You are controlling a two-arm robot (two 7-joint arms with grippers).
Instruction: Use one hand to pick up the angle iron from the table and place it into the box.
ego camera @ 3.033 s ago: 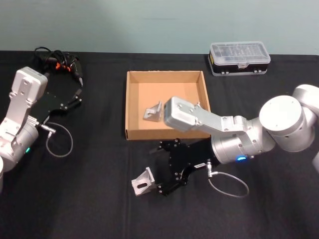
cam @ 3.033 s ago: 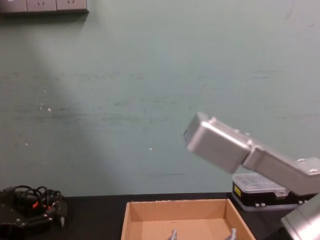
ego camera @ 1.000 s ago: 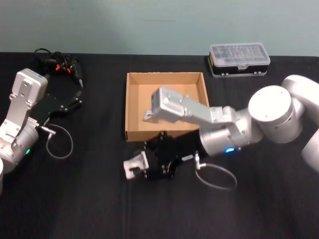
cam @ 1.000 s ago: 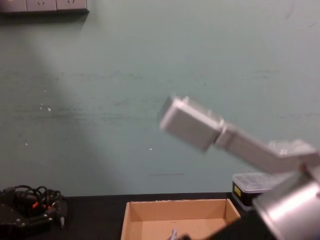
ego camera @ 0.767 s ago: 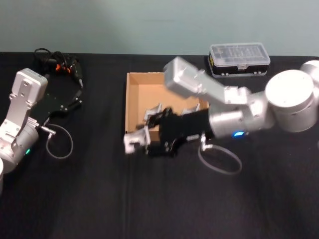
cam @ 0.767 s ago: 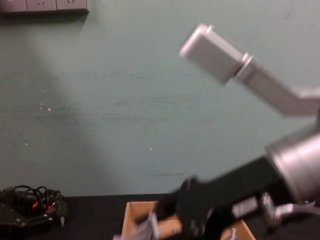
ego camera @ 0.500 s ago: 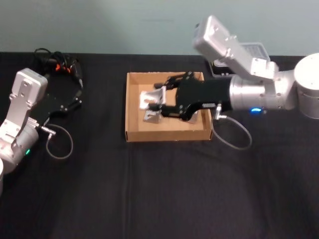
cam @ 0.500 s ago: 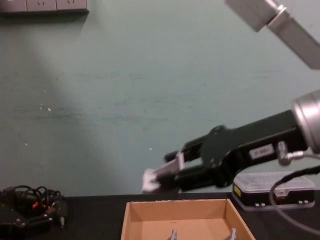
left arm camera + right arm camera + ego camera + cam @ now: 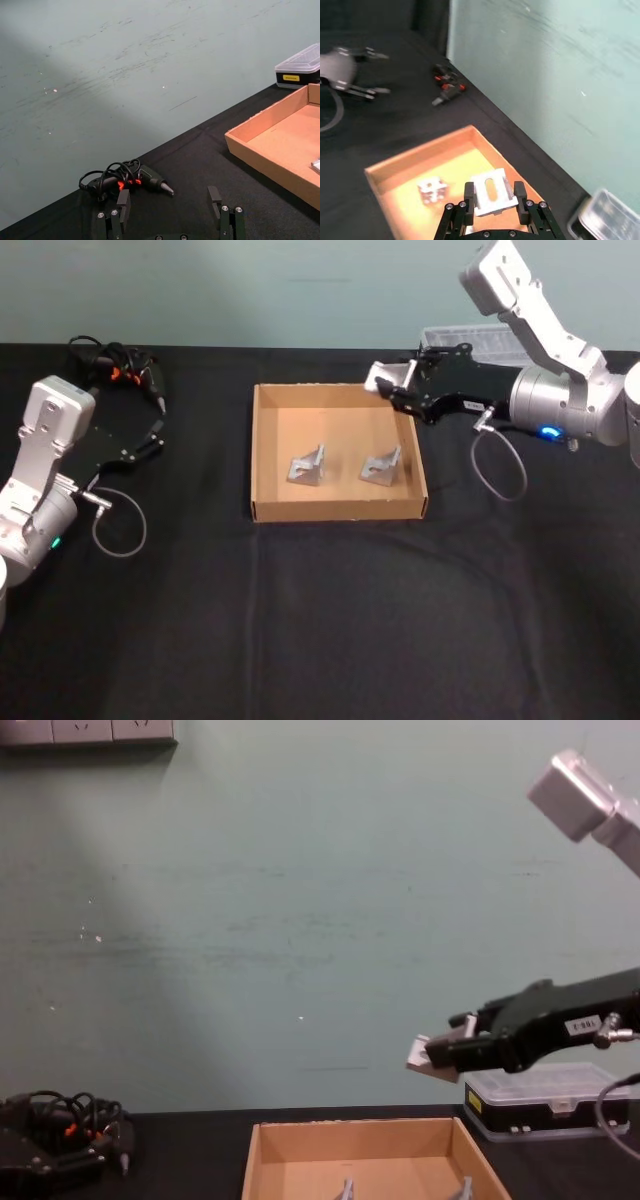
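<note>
Above the cardboard box's (image 9: 338,504) upper-right corner, right claw (image 9: 392,381) pinching an angle iron (image 9: 490,193); release pending.

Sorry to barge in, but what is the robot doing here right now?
The right gripper holds an angle iron in the air above the far right corner of the box, where two brackets already lie. The left gripper is idle, open, over the table to the left.
</note>
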